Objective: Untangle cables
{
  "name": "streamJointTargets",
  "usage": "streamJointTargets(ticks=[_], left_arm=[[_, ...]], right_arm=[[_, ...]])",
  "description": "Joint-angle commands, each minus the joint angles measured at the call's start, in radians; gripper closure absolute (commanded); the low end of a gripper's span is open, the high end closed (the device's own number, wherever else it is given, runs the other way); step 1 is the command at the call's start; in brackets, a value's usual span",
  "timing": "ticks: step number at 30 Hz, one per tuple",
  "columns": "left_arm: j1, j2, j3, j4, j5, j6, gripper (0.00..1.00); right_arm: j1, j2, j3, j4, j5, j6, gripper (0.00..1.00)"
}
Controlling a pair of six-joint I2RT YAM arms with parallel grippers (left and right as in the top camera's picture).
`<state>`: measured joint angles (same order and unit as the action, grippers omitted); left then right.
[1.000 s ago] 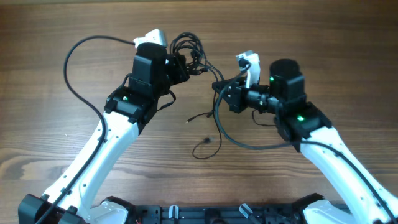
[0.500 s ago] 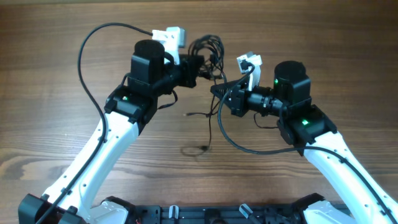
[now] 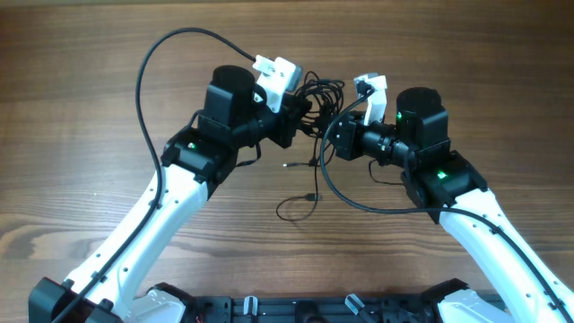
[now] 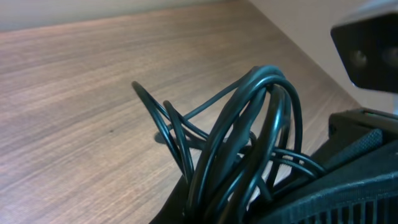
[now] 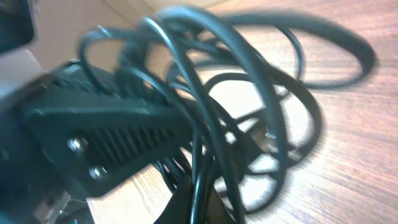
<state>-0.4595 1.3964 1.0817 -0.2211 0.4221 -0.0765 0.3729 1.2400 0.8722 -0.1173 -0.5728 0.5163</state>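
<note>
Both arms meet above bench [image 3: 90,179], cables [image 3: 321,92] bunched in air between my two sets of fingers. My left fingers [image 3: 300,113] clenched on clump, loops fanning out just past tips toward right arm. My right fingers [image 3: 334,135] clenched on strand at clump's opposite edge, almost touching left. Left nearer bulk of knot. Loose tail [image 3: 305,199] drops below both, hanging above bench. Clump's long axis runs fingers to fingers; my judgement: next pull goes apart along that line.

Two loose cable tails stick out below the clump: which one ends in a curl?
The longer tail, lowest in the overhead view, curls round at its end; the shorter tail above it sticks out nearly straight.
</note>
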Motion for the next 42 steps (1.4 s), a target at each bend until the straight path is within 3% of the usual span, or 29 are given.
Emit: streamJointTargets(ticks=[1,5,7,10,18,19,22,24,27,30,36,39,42], left_arm=[[0.055,-0.023,-0.002,0.010,0.032,0.023,0.96],[0.070,-0.023,-0.002,0.024,0.058,0.017,0.96],[0.068,-0.023,-0.002,0.034,0.143,0.025,0.96],[0.050,-0.020,-0.002,0.017,0.253,0.099,0.96],[-0.032,-0.020,-0.002,-0.069,0.305,0.212,0.96],[-0.032,-0.020,-0.002,-0.063,0.340,0.231,0.96],[-0.009,-0.020,-0.002,-0.030,0.451,0.234,0.96],[0.027,-0.020,-0.002,-0.020,0.563,0.234,0.96],[0.095,-0.020,-0.002,-0.032,0.652,0.226,0.96],[0.174,-0.020,-0.002,-0.039,0.709,0.226,0.96],[0.290,-0.020,-0.002,-0.038,0.995,0.227,0.96],[0.293,-0.020,-0.002,-0.039,1.100,0.227,0.96],[0.280,-0.020,-0.002,-0.039,1.155,0.225,0.96]], right_arm=[[-0.007,0.007,0.006,-0.013,0.045,0.010,0.96],[-0.006,0.009,0.006,-0.021,0.040,0.011,0.96],[-0.006,0.012,0.006,-0.014,0.024,0.011,0.96],[-0.006,0.013,0.006,0.008,0.015,0.037,0.96],[-0.006,0.013,0.006,0.053,0.068,0.067,0.95],[-0.006,0.013,0.006,0.053,0.061,0.066,0.92],[-0.006,0.013,0.006,0.052,0.021,0.057,0.65],[-0.008,0.010,0.006,0.050,-0.010,0.056,0.54],[-0.030,-0.019,0.006,0.048,-0.095,0.031,0.21],[-0.079,-0.082,0.006,0.023,-0.195,0.003,0.00],[-0.362,-0.236,0.006,-0.125,-0.431,-0.213,0.00],[-0.502,-0.212,0.002,-0.160,-0.575,-0.320,0.00],[-0.548,-0.132,0.002,-0.154,-0.699,-0.420,0.00]])
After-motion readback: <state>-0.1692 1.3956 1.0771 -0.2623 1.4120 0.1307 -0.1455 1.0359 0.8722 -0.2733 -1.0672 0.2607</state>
